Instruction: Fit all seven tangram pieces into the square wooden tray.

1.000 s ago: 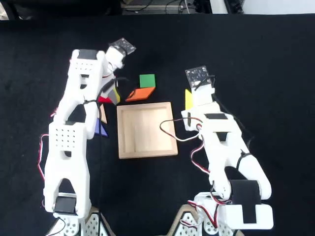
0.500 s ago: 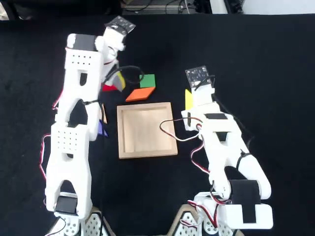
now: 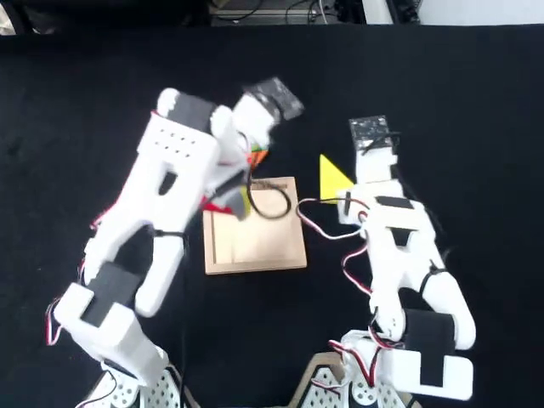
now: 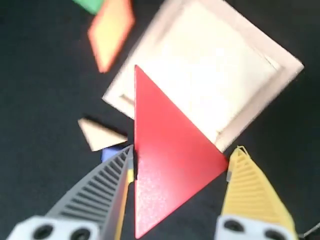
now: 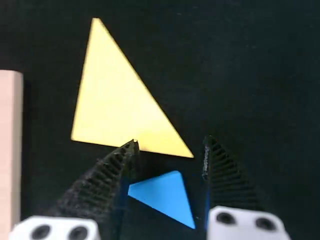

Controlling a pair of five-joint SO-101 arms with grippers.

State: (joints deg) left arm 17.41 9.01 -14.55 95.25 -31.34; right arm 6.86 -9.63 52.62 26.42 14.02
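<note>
Two tools over black table (image 3: 476,127). L tool (image 4: 182,150) clenched on red tri (image 4: 170,170), held above tray (image 3: 255,265), partly over its corner. R tool (image 5: 171,144) spread, gripping nothing, low over blue tri (image 5: 162,196), which lies just beside yellow tri (image 5: 115,105) near tray's right side. Orange piece (image 4: 111,32), green piece (image 4: 90,4) & tan tri (image 4: 97,134) lie on table outside tray.

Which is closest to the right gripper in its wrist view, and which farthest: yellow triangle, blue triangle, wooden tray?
From the right gripper:
1. The blue triangle, between its fingers.
2. The yellow triangle, just past the fingertips.
3. The wooden tray, off to the side, farthest.
</note>
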